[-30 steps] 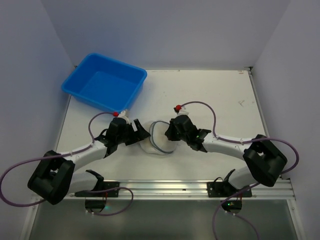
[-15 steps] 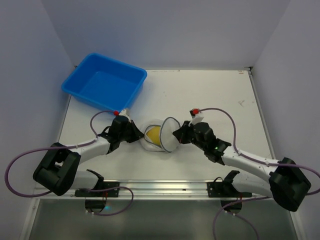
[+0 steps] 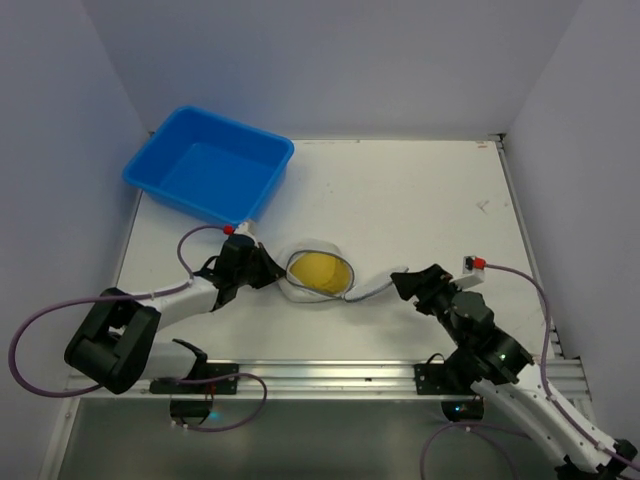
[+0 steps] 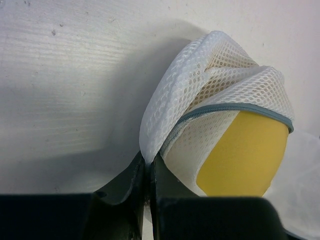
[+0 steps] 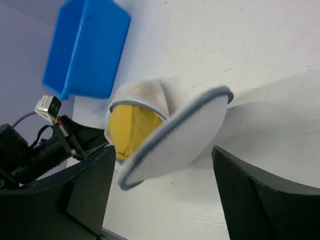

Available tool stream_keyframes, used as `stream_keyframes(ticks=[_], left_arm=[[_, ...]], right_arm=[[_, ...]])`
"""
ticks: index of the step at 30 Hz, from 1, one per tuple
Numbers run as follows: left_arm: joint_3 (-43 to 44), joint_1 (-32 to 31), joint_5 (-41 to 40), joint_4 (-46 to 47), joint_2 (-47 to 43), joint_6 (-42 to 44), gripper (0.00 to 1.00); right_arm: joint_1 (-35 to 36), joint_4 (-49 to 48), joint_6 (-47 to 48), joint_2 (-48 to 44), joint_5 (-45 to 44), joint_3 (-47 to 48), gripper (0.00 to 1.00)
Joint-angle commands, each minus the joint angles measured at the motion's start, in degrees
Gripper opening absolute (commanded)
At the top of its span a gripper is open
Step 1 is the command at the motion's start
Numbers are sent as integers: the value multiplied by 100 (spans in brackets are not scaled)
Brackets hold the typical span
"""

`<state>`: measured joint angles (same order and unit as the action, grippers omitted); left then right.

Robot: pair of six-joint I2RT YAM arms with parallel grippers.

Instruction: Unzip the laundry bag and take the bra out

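Note:
The laundry bag [image 3: 300,290] lies mid-table, unzipped, with its lid half [image 3: 372,287] flopped out to the right. Inside the open bowl shows the mustard-yellow bra [image 3: 320,270]. My left gripper [image 3: 274,275] is shut on the bag's left mesh edge; the left wrist view has the white mesh [image 4: 210,70] pinched between the jaws [image 4: 147,165], with the bra [image 4: 245,155] beside them. My right gripper [image 3: 403,285] stands open just right of the lid, holding nothing. In the right wrist view the lid [image 5: 175,135] hangs between its spread fingers [image 5: 85,185], apart from both, with the bra [image 5: 131,127] behind.
A blue plastic tub [image 3: 210,165] sits at the far left corner, also in the right wrist view as the blue tub [image 5: 85,47]. The metal rail [image 3: 330,375] runs along the near edge. Grey walls close in the table on three sides.
My right gripper has opened, let go of the bag and drawn back to the right and nearer. The lid half has swung open, baring the bra. The left gripper closed on the mesh.

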<state>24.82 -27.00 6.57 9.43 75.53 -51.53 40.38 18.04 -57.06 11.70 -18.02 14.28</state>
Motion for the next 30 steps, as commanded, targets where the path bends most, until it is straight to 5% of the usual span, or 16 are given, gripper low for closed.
stream_keyframes(ticks=[1,6,12,21,30], left_arm=[[-65,46,37,269,-135,-85,4],[-100,46,169,340,-135,-103,4],[-91,37,257,323,-240,-50,4],[-21,37,354,182,-477,20,4],[-47,37,459,191,-478,117,4]], right_arm=[[-13,1991,-596,-649,-869,513,83],[-13,906,659,-320,-64,672,92],[-39,-1115,1723,2394,1377,883,90],[-513,-3341,2524,5576,2311,1340,74],[-619,-4142,2638,6563,2610,1454,57]])
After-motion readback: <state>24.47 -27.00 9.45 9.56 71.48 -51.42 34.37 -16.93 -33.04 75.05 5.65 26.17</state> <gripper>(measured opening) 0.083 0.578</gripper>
